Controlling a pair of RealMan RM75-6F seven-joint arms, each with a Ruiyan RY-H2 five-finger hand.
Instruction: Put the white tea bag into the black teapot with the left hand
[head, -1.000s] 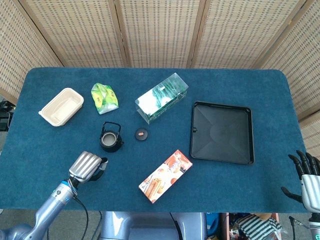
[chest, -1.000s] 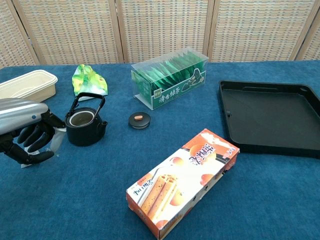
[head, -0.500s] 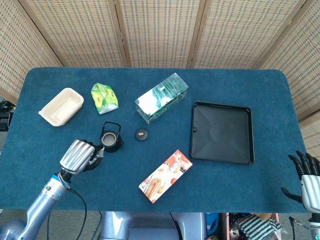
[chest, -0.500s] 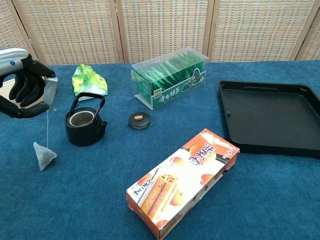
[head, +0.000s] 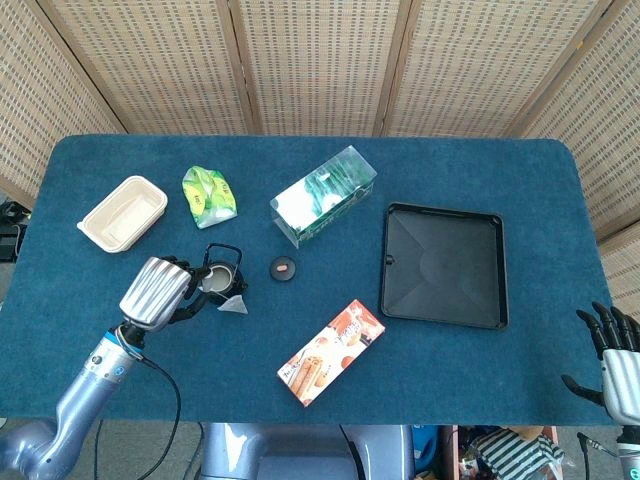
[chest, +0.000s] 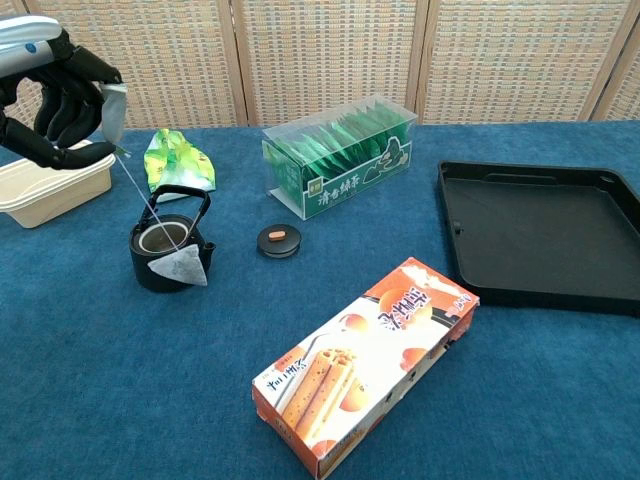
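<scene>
- My left robot hand (chest: 55, 95) is raised above the left side of the desk (chest: 150, 400), its fingers closed on the paper tag at the top of the tea bag's string.
- The white tea bag (chest: 180, 267) hangs from that string, slanting down to the right; in the chest view it shows against the front of the black teapot (chest: 168, 248), at its right side. I cannot tell whether it touches the pot.
- In the head view the tea bag (head: 233, 303) shows at the teapot's front edge, not inside it.
- The teapot is open, handle upright; its small lid (chest: 279, 240) lies on the desk to the right.
- My right robot hand (head: 612, 352) shows only in the head view, at the lower right corner off the desk's edge, fingers apart and holding nothing.
- Behind the teapot I see a green packet (chest: 177, 160) and a beige container (chest: 55, 186); a clear box of green tea sachets (chest: 340, 152) stands further right.
- A black tray (chest: 545, 235) lies on the right, and an orange biscuit box (chest: 365, 362) lies near the front.
</scene>
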